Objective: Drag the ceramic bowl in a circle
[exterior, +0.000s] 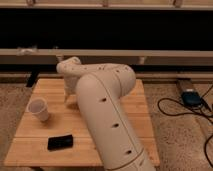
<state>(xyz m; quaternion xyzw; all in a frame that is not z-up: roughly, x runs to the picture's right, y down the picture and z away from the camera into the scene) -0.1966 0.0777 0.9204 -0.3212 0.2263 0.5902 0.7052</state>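
My white arm (102, 105) reaches across the middle of the wooden table (40, 87) and fills much of the view. The gripper (67, 96) hangs at the arm's far end, pointing down at the tabletop at the back left, just right of the white paper cup (39, 109). The orange-red ceramic bowl is hidden, most likely behind the arm near the gripper. I cannot tell whether the gripper touches or holds it.
A flat black rectangular object (60, 142) lies near the table's front left. A blue device (190, 97) and black cables (172, 107) lie on the floor to the right. A dark wall with a pale ledge (150, 54) runs behind the table.
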